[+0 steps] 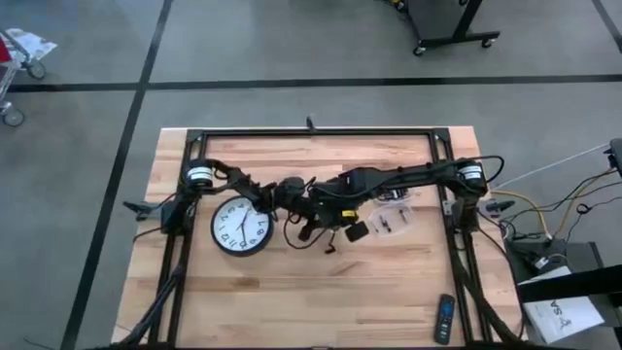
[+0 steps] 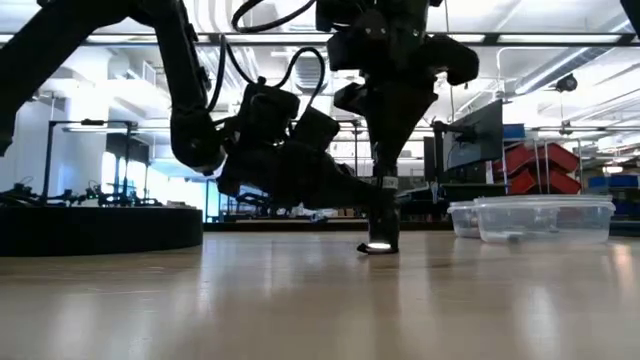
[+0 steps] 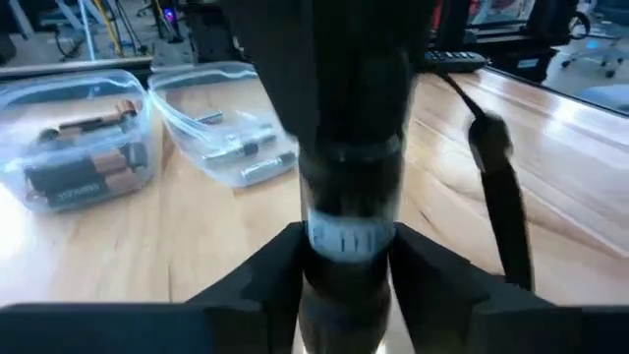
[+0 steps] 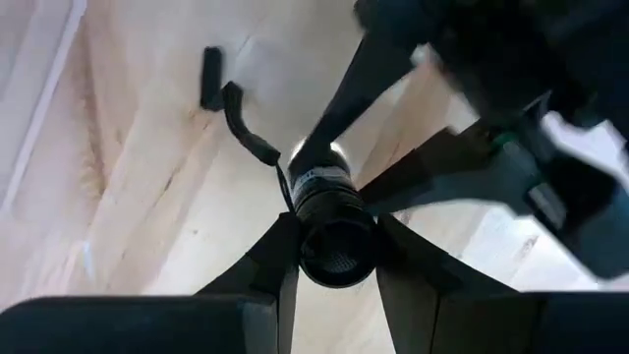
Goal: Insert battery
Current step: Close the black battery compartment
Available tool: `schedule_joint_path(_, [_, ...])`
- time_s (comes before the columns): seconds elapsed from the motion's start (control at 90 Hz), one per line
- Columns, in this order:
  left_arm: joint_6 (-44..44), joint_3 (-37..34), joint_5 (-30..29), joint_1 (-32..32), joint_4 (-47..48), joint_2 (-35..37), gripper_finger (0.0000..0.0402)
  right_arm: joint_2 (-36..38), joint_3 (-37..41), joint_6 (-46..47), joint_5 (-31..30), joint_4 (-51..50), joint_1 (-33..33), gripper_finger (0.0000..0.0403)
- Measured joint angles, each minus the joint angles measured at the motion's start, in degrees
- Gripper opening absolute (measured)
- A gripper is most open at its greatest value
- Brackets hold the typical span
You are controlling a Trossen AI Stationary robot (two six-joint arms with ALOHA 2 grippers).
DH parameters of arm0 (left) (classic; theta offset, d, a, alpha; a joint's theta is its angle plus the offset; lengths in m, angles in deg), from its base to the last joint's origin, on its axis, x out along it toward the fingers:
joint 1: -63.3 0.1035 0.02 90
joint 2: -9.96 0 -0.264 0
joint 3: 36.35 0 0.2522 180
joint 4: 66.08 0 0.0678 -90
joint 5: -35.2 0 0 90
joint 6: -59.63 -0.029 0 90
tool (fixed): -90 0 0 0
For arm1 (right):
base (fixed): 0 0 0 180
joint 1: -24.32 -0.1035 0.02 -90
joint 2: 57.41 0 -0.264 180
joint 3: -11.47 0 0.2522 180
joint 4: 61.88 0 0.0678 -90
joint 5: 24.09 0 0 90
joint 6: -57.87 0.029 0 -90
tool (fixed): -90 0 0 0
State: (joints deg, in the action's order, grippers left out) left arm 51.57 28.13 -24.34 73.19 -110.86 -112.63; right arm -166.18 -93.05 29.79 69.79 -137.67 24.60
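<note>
Both arms are locked together at mid-table, and the object between them is a black cylindrical flashlight body [image 2: 380, 215], standing upright with its lower end on the wooden tabletop [image 1: 292, 301]. The left gripper [image 3: 344, 246] comes in from the 9 o'clock side, and its dark fingers [image 3: 270, 270] are clamped on the barrel just beneath a pale silver band. The right gripper [image 4: 334, 251] reaches across from 3 o'clock, and its fingers [image 4: 265, 265] pinch the same barrel, so this is a two-handed hold. The right wrist view looks into the round end of the tube, which shows dark, and I can't tell whether anything sits inside. A black wrist strap [image 4: 236, 113] trails off the flashlight onto the wood. The batteries [image 3: 74, 182] are elsewhere: several cells lie in a clear plastic tub [image 1: 394, 222] at about 3 o'clock from the grippers, near but apart, and a second clear tub [image 3: 231, 138] touching it holds a few loose silvery cells. At 9 o'clock from the pair, just beside the left arm, lies a round white-faced wall clock with a black rim [image 1: 241, 227]. Way down at 5 o'clock, by the table's corner, there's a slim black remote control [image 1: 443, 319], well apart from everything.
</note>
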Motion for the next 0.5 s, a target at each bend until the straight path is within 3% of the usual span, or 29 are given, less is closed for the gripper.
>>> schedule_joint_path(0.133, [0.68, 0.00, 0.00, -0.13, -2.41, -0.08, 0.0177, 0.02, 0.00, 0.02, 0.03, 0.18, 0.00, 0.0087])
schedule_joint_path(0.278, [2.49, 0.00, -0.20, -0.37, -5.07, -0.12, 0.0184, 0.00, 0.00, 0.15, -0.02, 0.32, 0.00, 0.0087])
schedule_joint_path(0.5, [2.86, 0.04, -2.08, -1.10, -6.77, -0.12, 0.0137, -0.05, 0.00, 0.58, -0.20, 0.74, 0.00, 0.0087])
